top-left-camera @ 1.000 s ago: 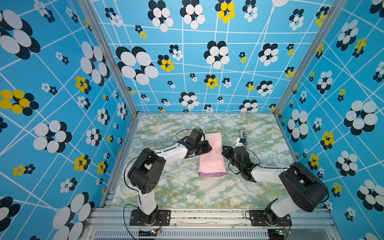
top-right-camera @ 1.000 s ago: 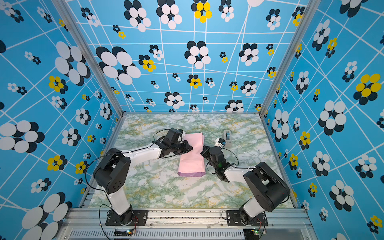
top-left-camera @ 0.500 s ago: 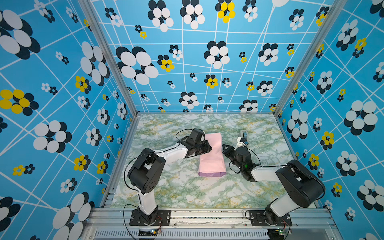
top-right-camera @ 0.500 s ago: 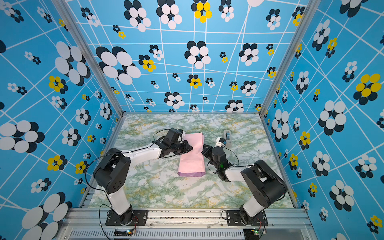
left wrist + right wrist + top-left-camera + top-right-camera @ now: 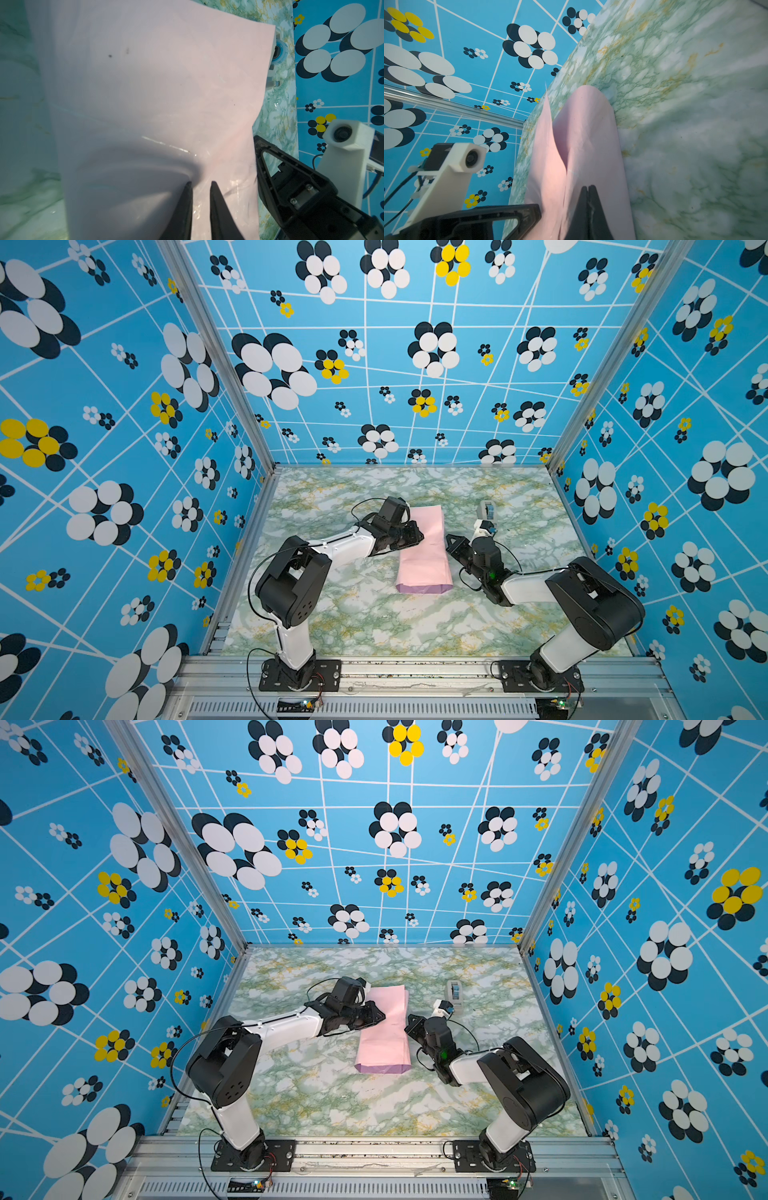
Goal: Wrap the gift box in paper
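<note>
Paper (image 5: 422,549) lies folded into a long pink parcel at the centre of the table (image 5: 374,622), lilac along its near end. My left arm stretches low from the lower left of the frame. The left gripper (image 5: 417,537) rests its tips on the parcel's left side, jaws a narrow slit apart with nothing pinched. My right arm bends in from the lower right. The right gripper (image 5: 450,540) has its jaws pressed together at the parcel's right edge; I cannot tell whether it touches. Since a second ago the right arm's elbow has swung slightly inward, while both grippers and the paper sit where they were. A tape dispenser (image 5: 487,510) stands right of the paper.
</note>
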Robot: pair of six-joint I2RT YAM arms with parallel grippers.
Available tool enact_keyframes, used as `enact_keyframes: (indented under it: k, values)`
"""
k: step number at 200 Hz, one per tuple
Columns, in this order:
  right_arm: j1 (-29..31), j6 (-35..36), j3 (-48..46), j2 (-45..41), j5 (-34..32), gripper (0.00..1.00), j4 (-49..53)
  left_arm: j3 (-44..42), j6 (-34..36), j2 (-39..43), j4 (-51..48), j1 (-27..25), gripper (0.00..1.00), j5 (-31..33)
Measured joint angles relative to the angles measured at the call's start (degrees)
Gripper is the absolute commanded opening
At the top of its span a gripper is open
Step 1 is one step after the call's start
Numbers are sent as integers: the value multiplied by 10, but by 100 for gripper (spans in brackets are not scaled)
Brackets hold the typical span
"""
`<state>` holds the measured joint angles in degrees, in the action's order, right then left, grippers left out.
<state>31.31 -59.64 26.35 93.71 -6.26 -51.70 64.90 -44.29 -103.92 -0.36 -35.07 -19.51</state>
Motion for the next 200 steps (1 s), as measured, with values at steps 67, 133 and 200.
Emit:
enact_keyframes:
  k: [67, 133, 200]
  values:
    - [0, -17, 0, 12, 16, 21, 0, 0, 0, 0, 0, 0, 20, 0]
    - [-5, -21, -1, 7, 25, 26, 7, 0, 0, 0, 0, 0, 20, 0]
    - [-10, -7, -4, -53, 32, 4, 37, 0, 0, 0, 0, 0, 20, 0]
